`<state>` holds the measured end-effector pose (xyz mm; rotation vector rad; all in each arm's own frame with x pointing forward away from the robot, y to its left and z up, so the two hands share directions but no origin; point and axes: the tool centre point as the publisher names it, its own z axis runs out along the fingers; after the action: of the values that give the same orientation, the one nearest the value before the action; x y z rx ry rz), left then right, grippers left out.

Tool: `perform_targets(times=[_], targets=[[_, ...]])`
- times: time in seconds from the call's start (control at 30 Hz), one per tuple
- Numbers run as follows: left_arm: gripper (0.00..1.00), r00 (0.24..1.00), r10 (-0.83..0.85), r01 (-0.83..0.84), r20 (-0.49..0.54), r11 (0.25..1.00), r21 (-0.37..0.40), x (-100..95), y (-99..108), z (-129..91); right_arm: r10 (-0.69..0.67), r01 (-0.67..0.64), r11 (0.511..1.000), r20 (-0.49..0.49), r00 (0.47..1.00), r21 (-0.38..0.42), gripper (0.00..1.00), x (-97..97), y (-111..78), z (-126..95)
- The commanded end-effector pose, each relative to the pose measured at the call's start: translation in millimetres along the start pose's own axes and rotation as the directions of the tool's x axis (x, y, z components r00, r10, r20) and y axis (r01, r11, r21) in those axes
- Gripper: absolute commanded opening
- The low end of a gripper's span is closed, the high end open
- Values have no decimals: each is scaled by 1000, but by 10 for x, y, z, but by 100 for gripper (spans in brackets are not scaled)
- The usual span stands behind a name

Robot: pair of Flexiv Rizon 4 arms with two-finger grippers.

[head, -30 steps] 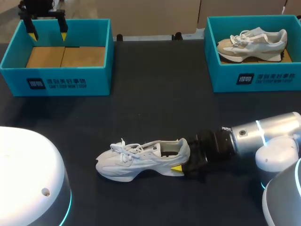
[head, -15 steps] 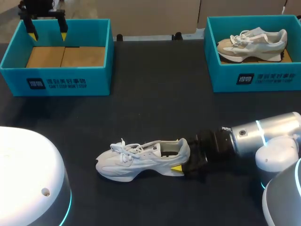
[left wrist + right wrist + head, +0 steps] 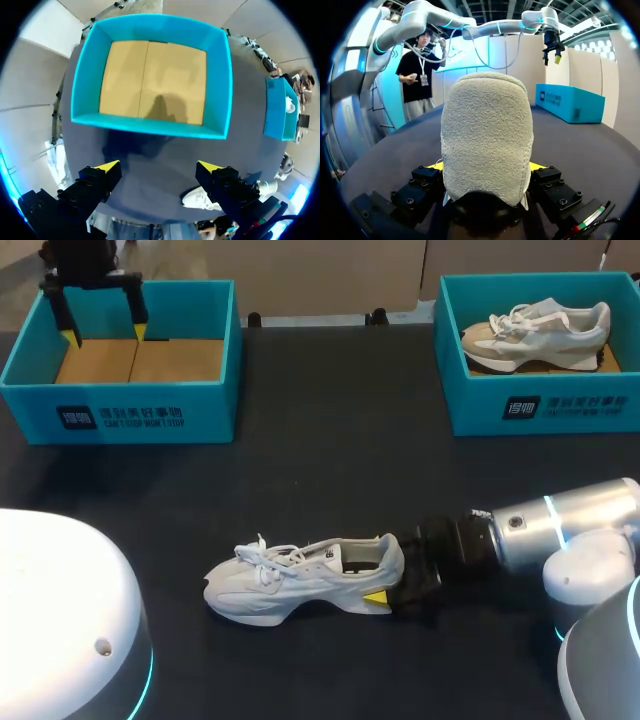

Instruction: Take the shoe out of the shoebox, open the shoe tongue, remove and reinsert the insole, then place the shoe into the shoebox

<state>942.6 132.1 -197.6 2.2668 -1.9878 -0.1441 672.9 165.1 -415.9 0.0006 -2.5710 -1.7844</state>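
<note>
The shoe [image 3: 485, 135] is filling the right wrist view heel-first, hiding its toe and most of the right gripper's [image 3: 486, 166] tips. From above, its heel is covering that gripper's far finger. The left gripper's [image 3: 103, 332] arm is running off the far edge.

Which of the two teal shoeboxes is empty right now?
The far-left shoebox, below the left gripper: only its brown floor shows. The far-right shoebox holds a sneaker.

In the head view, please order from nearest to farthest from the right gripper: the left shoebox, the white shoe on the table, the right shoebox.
1. The white shoe, mid-table, its heel in the right gripper.
2. The right shoebox, far right corner.
3. The left shoebox, far left corner.
</note>
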Motion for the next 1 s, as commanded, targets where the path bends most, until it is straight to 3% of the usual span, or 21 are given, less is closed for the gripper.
perform_targets(times=[0.03, 0.23, 0.6, 0.73, 0.8, 1.0], targets=[[100, 1000, 9, -9, -7, 1000, 26, 91, 435, 95, 0, 0, 1000, 0, 1000, 4, 0, 2, -19, 3], [100, 1000, -21, 21, -2, 997, 79, 412, 926, 274, 0, 0, 1000, 0, 1000, 4, 0, 2, -19, 3], [100, 1000, -25, 25, -5, 1000, 16, 850, 1516, 297, 0, 0, 1000, 0, 1000, 4, 0, 2, -19, 3], [100, 999, -45, 45, 16, 999, 5, 1002, 1647, 320, 0, 0, 1000, 0, 1000, 4, 0, 2, -19, 3], [100, 999, -26, 28, 34, 998, -52, 1096, 1708, 321, 0, 0, 1000, 0, 1000, 4, 0, 2, -19, 3], [100, 999, -26, 28, 34, 998, -52, 1096, 1708, 321, 0, 0, 1000, 0, 1000, 4, 0, 2, -19, 3]])
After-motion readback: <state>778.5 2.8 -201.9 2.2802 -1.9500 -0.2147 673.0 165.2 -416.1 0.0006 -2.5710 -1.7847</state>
